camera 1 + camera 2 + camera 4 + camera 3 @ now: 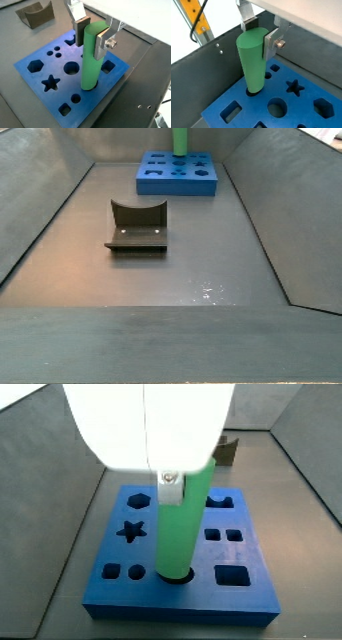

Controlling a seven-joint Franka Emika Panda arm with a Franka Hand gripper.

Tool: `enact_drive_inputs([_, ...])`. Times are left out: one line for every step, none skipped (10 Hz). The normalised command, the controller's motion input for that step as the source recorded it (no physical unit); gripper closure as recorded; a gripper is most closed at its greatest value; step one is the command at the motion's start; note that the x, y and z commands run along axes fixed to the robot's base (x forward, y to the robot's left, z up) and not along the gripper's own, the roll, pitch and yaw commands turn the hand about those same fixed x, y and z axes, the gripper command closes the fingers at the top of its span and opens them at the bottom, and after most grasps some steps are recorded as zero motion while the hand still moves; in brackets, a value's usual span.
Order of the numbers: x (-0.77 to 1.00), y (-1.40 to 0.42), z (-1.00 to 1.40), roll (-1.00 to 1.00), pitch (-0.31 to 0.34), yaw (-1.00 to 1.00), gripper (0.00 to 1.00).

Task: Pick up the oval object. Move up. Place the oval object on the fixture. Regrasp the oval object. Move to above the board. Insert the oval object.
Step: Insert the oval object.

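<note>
The gripper [92,36] is above the board [37,75], its silver fingers [102,42] clamped on the upper part of the oval object [91,60], one plate each side, dark pads vs. green plastic in both wrist views. The peg hangs upright below the claw, i.e. straight down at 6 o'clock from the fingertips, and its lower end meets the board at a dark hole; in a side view that hole sits near the board's front edge, w/ the star cut-out [131,531] at roughly 10 o'clock from it. Most of the peg's length stands clear above the blue surface, so insertion looks barely begun, though from these angles I can't tell whether the tip is inside the hole or just resting on its rim. Judging progress: pick-up, fixture stage, regrasp and move over the board appear done, since the fixture [138,226] stands empty, well apart from the board. Left: push the peg down into the oval hole, then release.
</note>
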Motion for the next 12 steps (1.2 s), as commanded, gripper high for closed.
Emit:
enact_drive_inputs([0.16, 0.0, -0.22, 0.0, 0.019, 0.0, 1.0])
enact_drive_inputs([0.17, 0.0, -0.2, 0.0, 0.027, 0.0, 1.0])
enact_drive_inputs([0.16, 0.0, -0.19, 0.0, 0.026, 0.0, 1.0])
enact_drive_inputs([0.17, 0.0, -0.21, 0.0, 0.03, 0.0, 1.0])
enact_drive_inputs([0.13, 0.0, -0.26, 0.0, 0.036, 0.0, 1.0])
enact_drive_inputs([0.08, 0.0, -0.29, 0.01, 0.026, 0.0, 1.0])
enact_drive_inputs([0.0, -0.01, -0.34, 0.01, 0.0, 0.0, 1.0])
enact_drive_inputs([0.0, -0.04, -0.38, 0.01, 0.0, 0.0, 1.0])
enact_drive_inputs([-0.02, -0.08, -0.4, 0.03, 0.0, 0.0, 1.0])
enact_drive_inputs([-0.05, -0.09, -0.41, 0.03, -0.003, 0.0, 1.0])
enact_drive_inputs([-0.07, -0.04, -0.06, 0.0, 0.0, -0.03, 1.0])
enact_drive_inputs([0.04, 0.0, 0.0, 0.0, 0.029, 0.0, 1.0])
